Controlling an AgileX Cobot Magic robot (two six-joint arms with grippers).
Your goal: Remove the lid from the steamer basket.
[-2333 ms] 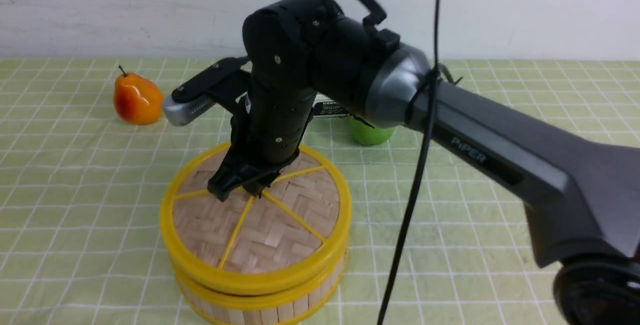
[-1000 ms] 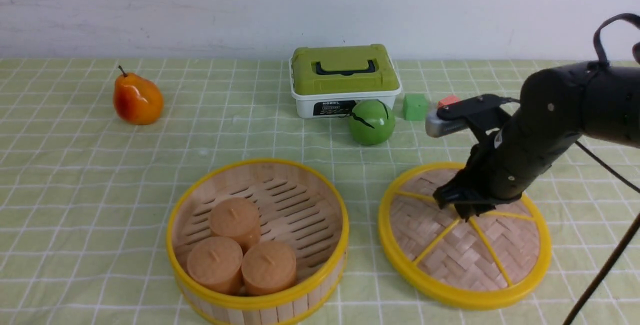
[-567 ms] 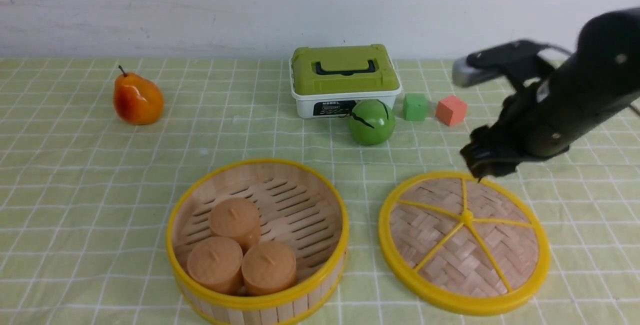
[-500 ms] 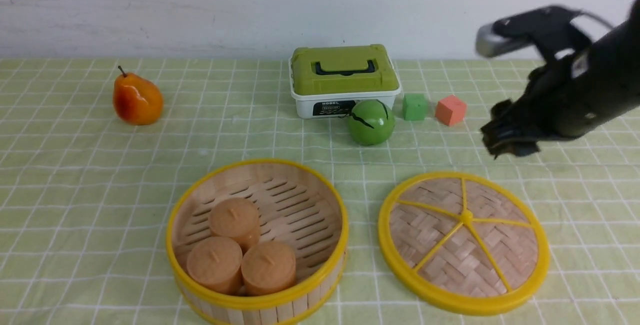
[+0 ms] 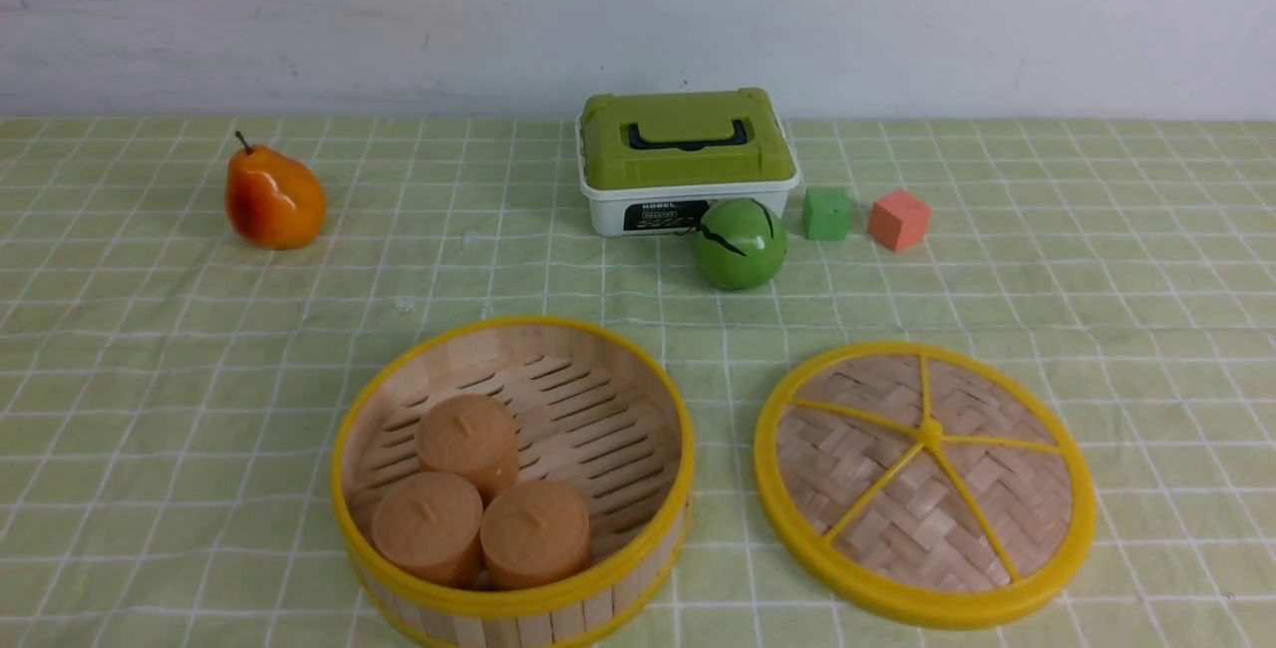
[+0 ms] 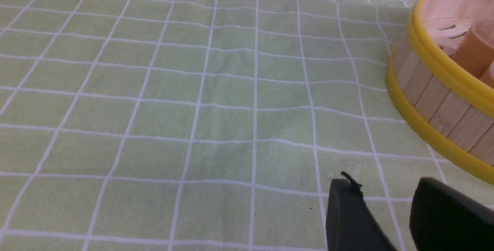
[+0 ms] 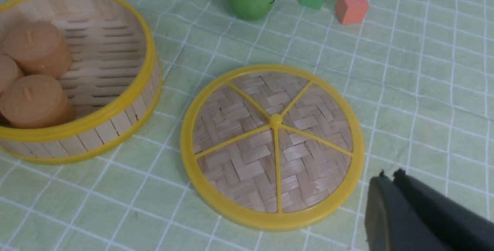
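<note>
The lid (image 5: 925, 484), a woven bamboo disc with a yellow rim and five yellow spokes, lies flat on the cloth to the right of the steamer basket (image 5: 638, 409). The basket stands open and holds three brown cylinders (image 5: 469, 434). Both also show in the right wrist view, the lid (image 7: 247, 154) and the basket (image 7: 127, 100). Neither arm shows in the front view. My right gripper (image 7: 389, 175) is shut and empty, high up and well away from the lid. My left gripper (image 6: 386, 185) is open and empty over bare cloth beside the basket's wall (image 6: 432, 100).
A white box with a green lid (image 5: 688, 160) stands at the back centre, with a green ball (image 5: 740, 242) in front of it. A green cube (image 5: 827, 212) and an orange cube (image 5: 898, 219) lie to its right. An orange pear (image 5: 272, 194) stands at back left.
My right arm carried the lid off the basket, set it down on the cloth to the right, let go, rose and drew back out of the front view.
</note>
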